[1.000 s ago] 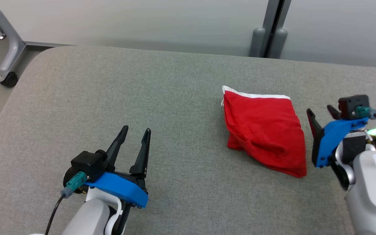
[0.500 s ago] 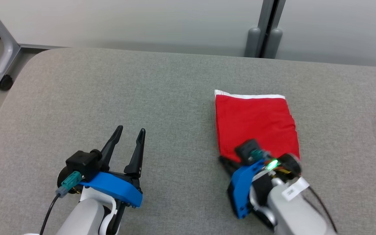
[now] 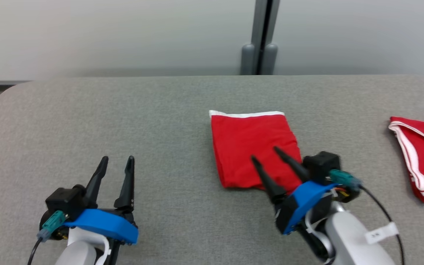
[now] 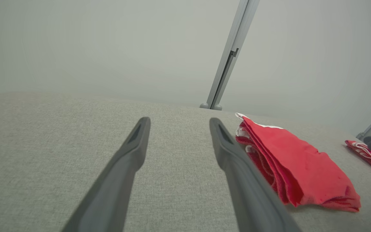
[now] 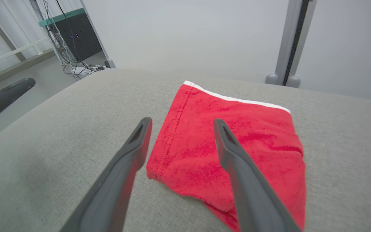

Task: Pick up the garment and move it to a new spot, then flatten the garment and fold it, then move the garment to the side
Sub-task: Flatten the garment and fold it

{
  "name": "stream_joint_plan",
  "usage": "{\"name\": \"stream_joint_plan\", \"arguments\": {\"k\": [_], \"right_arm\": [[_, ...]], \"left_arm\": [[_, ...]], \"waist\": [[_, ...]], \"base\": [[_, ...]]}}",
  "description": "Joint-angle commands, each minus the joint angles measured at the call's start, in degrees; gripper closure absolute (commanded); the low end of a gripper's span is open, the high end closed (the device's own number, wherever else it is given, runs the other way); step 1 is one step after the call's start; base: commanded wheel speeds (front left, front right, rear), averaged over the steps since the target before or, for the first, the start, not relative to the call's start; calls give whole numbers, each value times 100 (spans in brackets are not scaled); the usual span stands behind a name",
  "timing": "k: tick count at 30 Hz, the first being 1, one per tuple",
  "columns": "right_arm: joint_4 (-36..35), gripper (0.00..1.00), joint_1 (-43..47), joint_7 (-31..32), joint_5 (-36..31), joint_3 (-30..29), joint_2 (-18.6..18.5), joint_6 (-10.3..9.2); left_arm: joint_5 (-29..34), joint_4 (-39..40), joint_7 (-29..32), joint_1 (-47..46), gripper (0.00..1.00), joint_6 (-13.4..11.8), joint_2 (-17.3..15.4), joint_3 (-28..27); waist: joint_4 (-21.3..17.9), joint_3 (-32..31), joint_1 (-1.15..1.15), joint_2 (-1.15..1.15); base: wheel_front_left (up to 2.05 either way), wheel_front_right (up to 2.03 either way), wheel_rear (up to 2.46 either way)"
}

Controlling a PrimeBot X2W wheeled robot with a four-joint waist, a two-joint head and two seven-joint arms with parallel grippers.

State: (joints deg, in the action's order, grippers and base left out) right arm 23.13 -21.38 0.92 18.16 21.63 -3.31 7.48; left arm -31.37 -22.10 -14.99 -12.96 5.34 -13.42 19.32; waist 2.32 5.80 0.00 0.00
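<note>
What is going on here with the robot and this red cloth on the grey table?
A two-armed robot is working on a red garment that lies folded on the grey padded table. Its right gripper is open, fingers pointing over the garment's near edge and gripping nothing. The left gripper is open too, off to the left over bare table. A second red garment with white trim lies at the table's right side.

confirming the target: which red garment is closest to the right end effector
The folded red garment in the middle, at the right end effector; the other red garment lies far right.
</note>
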Motion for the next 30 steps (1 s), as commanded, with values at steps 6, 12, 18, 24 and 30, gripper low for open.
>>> {"name": "stream_joint_plan", "arguments": {"k": [6,12,18,24,30], "right_arm": [[-852,0,746,-295,-729,-1395,-92,3],[-1187,0,1108,-186,-987,-1977,-55,3],[-1091,0,1326,-251,-1141,-2049,-139,3],[-887,0,1392,-537,-1120,-2194,-64,3],[-773,0,1327,-627,-1157,-2226,-19,3]], "left_arm": [[23,147,-24,350,0,-169,-147,-348],[32,233,-24,544,0,-264,-155,-587],[12,231,-24,711,0,-335,-135,-735],[10,162,22,781,0,-400,-197,-741],[-20,144,54,819,0,-416,-234,-722]], "waist": [[-414,-266,0,0],[-586,-379,0,0],[-690,-489,0,0],[-702,-554,0,0],[-675,-548,0,0]], "base": [[0,0,0],[0,0,0],[0,0,0],[0,0,0],[0,0,0]]}}
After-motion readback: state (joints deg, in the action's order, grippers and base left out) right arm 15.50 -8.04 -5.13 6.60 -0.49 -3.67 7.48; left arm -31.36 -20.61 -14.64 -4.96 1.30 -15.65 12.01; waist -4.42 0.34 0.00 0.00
